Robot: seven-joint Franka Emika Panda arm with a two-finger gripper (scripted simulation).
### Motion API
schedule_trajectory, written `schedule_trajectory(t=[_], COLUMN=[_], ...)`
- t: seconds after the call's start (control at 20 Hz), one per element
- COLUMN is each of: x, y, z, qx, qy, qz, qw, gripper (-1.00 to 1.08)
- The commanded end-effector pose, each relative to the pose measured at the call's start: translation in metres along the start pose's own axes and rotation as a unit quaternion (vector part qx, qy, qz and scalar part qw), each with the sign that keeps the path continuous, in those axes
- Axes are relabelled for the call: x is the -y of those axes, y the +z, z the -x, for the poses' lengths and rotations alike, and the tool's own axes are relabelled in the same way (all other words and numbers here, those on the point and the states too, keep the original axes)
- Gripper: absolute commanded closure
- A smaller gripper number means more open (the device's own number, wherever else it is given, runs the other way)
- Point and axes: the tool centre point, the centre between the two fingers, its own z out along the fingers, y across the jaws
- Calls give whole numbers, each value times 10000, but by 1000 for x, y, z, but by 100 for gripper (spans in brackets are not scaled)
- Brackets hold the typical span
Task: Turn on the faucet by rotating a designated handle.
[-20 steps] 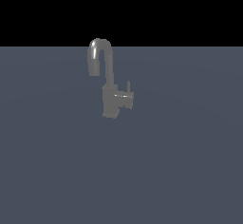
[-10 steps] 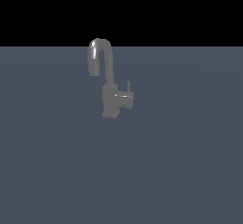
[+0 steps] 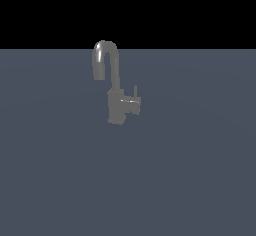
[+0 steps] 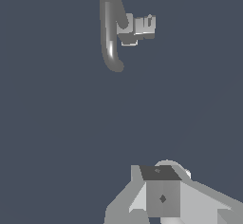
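A grey faucet [image 3: 118,107] stands on a flat grey-blue surface, with a curved spout [image 3: 106,55] arching towards the exterior view's left. The handle [image 3: 133,102] is a short stub on the body's right side in the exterior view, ending in a thin upright pin [image 3: 135,91]. The wrist view looks down on the spout [image 4: 109,28] and the handle [image 4: 142,26] from well away. My gripper [image 4: 161,197] shows only as a grey block at the edge of the wrist view, far from the faucet and touching nothing. Its jaws' gap is hidden. The arm does not show in the exterior view.
The grey-blue surface [image 3: 190,180] spreads flat around the faucet on all sides. A black background lies above its far edge in the exterior view. No other objects show.
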Motion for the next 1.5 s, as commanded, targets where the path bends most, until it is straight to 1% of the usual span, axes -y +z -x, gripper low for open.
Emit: schedule_trajectory(t=[0.0, 0.2, 0.4, 0.6, 0.75, 0.95, 1.1, 1.3, 1.45], x=[1, 2, 2, 0, -3, -7, -11, -18, -23], y=[3, 8, 16, 24, 32, 44, 55, 72, 87], z=[-16, -42, -69, -96, -116, -142, -162, -188, -207], qx=[163, 429, 701, 978, 1188, 1474, 1692, 1990, 2219], qy=[217, 564, 917, 1276, 1548, 1914, 2193, 2571, 2862], qz=[-201, -529, -866, -1211, -1475, -1833, -2107, -2481, -2769], qw=[9994, 9961, 9895, 9795, 9696, 9529, 9375, 9125, 8901], gripper=[108, 108, 108, 108, 108, 108, 108, 108, 108])
